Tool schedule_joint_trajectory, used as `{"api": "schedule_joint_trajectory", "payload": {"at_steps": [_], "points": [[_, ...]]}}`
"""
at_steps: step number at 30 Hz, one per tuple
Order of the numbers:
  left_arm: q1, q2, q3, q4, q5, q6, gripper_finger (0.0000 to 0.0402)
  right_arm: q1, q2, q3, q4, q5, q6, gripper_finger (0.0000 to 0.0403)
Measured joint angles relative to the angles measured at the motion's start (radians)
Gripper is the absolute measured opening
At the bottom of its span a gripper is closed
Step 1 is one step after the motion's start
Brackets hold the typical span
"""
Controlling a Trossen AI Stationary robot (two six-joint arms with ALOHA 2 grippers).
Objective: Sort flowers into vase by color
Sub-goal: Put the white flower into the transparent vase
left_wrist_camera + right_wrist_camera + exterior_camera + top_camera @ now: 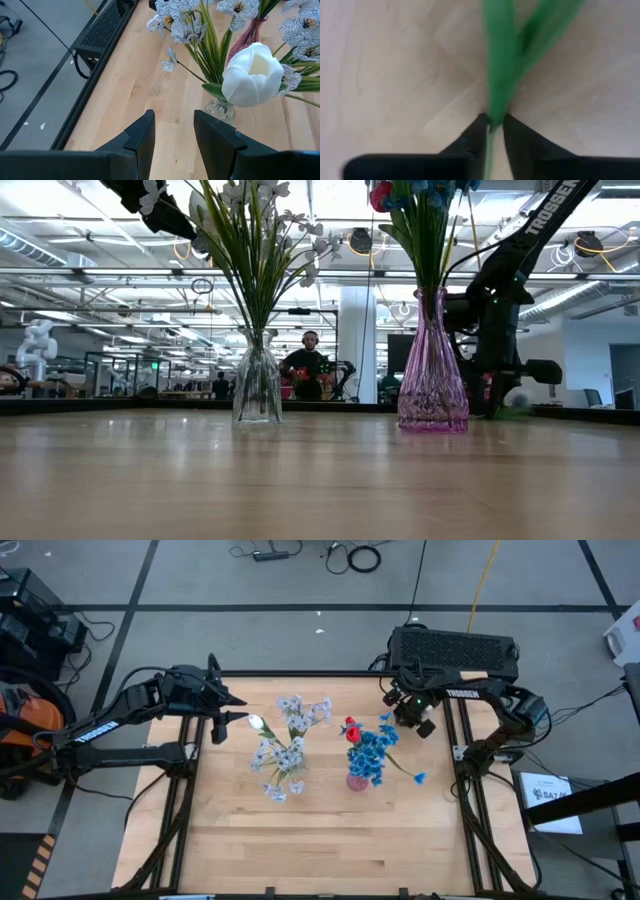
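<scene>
We find the right gripper (493, 127) pinching a green stem (501, 65) (upper right of the table (330, 840)); left gripper (173, 135) spread, idle; next, carry to a vase, we judge.

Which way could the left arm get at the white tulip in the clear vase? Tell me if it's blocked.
Probably not blocked. The left gripper hovers with its fingers apart just beside the white tulip, which leans out from the clear vase on that side. Only bare table lies between them; the lavender-white sprays stand behind.

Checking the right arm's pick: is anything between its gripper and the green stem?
Nothing visible: the green stem sits pinched between the right gripper's fingertips, above bare table. The left gripper hovers open beside the white tulip.
</scene>
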Motion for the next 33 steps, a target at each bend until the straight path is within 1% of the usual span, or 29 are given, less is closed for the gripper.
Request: {"api": "schedule_joint_trajectory", "payload": {"at_steps": [2,4,8,12,16,18,21,25,28,33], "points": [[0.0,0.0,0.0,0.001,0.0,-0.003,0.0143,0.0,0.001,0.0,-0.002,0.001,-0.096,0.0022],[0.0,0.001,0.0,0.007,0.0,-0.013,0.0143,0.0,0.001,0.0,-0.002,0.003,-0.201,0.0008],[0.0,0.007,0.0,0.007,0.0,-0.063,0.0143,0.003,-0.001,-0.001,-0.004,0.002,-0.431,0.0016],[0.0,0.01,0.0,0.007,0.0,-0.167,0.0143,0.019,-0.029,-0.008,-0.005,0.009,-0.563,0.0012],[0.0,0.01,0.0,0.007,-0.01,-0.303,0.0143,0.037,-0.084,-0.014,-0.014,0.028,-0.701,0.0003],[-0.001,0.01,0.0,0.007,-0.013,-0.358,0.0143,0.041,-0.128,-0.016,-0.017,0.021,-0.784,0.0002],[-0.017,0.01,0.0,0.007,-0.017,-0.428,0.0143,0.067,-0.229,-0.011,-0.024,0.024,-0.884,0.0002],[-0.065,0.01,0.0,0.009,-0.028,-0.54,0.0143,0.108,-0.425,-0.012,-0.032,0.024,-0.964,0.0002],[-0.121,0.01,0.0,0.041,-0.06,-0.62,0.0143,0.136,-0.6,-0.011,-0.032,0.025,-0.985,0.0002],[-0.252,0.01,0.0,0.131,-0.123,-0.684,0.0143,0.168,-0.897,-0.01,-0.023,0.015,-0.988,0.0002]]}}
